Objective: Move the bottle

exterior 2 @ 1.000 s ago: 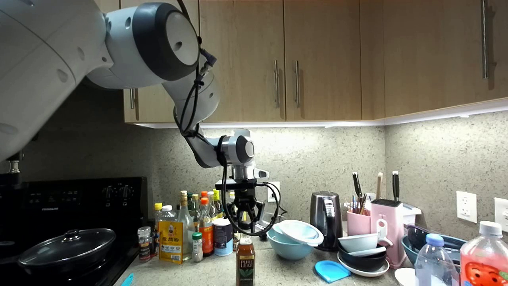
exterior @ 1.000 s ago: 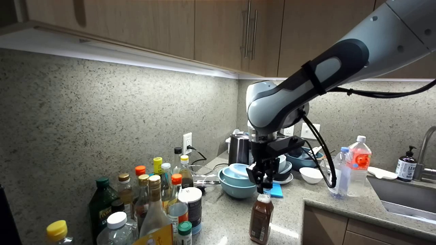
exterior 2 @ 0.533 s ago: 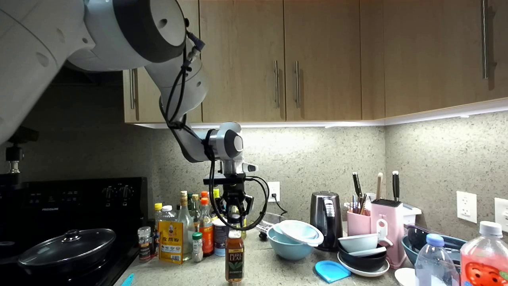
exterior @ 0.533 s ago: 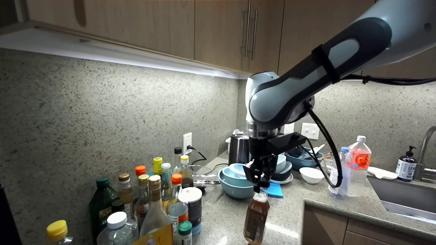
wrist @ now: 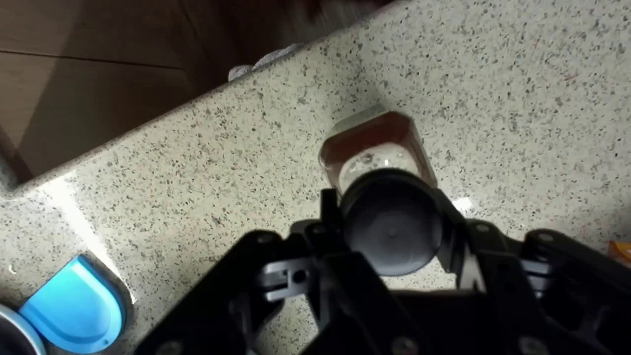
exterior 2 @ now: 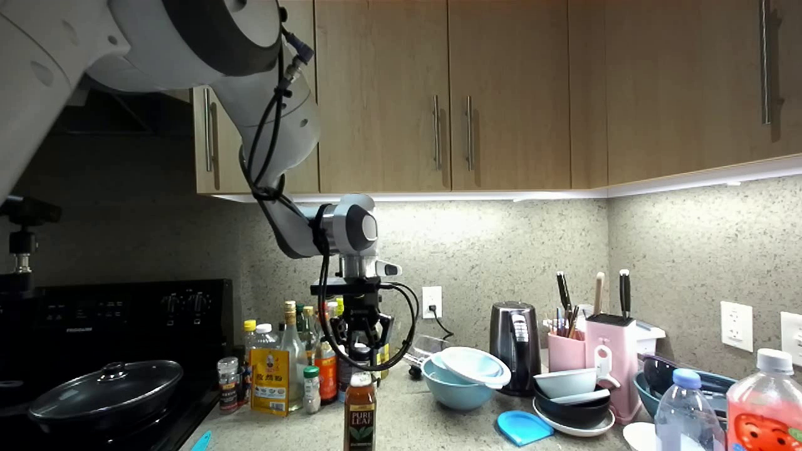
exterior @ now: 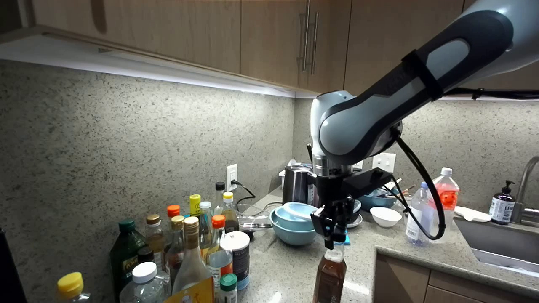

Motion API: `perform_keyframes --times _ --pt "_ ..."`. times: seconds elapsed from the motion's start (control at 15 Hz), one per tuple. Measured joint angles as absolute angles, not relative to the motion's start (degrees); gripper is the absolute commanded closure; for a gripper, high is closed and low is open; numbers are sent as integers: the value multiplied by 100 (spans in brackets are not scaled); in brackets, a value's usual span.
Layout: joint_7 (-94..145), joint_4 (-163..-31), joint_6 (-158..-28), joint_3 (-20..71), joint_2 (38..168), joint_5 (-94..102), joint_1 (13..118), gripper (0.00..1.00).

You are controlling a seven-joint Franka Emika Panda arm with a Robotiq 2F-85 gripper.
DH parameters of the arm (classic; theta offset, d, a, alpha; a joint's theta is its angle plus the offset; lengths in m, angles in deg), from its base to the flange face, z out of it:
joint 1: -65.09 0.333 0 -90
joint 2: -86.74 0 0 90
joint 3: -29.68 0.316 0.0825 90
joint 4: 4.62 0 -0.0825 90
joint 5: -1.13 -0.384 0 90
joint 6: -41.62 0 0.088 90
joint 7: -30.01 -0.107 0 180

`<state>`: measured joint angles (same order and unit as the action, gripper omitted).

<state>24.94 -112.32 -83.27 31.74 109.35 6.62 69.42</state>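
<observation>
The bottle (exterior: 330,277) has a brown body and a white band at its neck. Its dark label shows in an exterior view (exterior 2: 361,419). My gripper (exterior: 330,240) comes straight down from above and is shut on the bottle's dark cap, with one finger on each side. The grip shows in the wrist view, where the gripper (wrist: 393,222) holds the cap and the brown body (wrist: 367,133) shows beyond it. The bottle leans slightly in an exterior view. Its base is cut off in both exterior views, so I cannot tell whether it touches the counter.
Several condiment bottles (exterior 2: 291,338) and a yellow box (exterior 2: 269,379) stand near the wall by the stove. Blue bowls (exterior: 293,231) stand behind the gripper. A flat blue item (wrist: 79,310) lies on the counter. The counter edge (wrist: 148,121) runs close to the bottle.
The gripper and the bottle have moved together toward the stove side. The bottle tilted slightly and stayed at about the same height.
</observation>
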Motion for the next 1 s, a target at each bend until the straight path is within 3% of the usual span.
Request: perform_keyframes --times 1.0 --pt "2833 -12101 -9236 3412 10554 720 7153 79"
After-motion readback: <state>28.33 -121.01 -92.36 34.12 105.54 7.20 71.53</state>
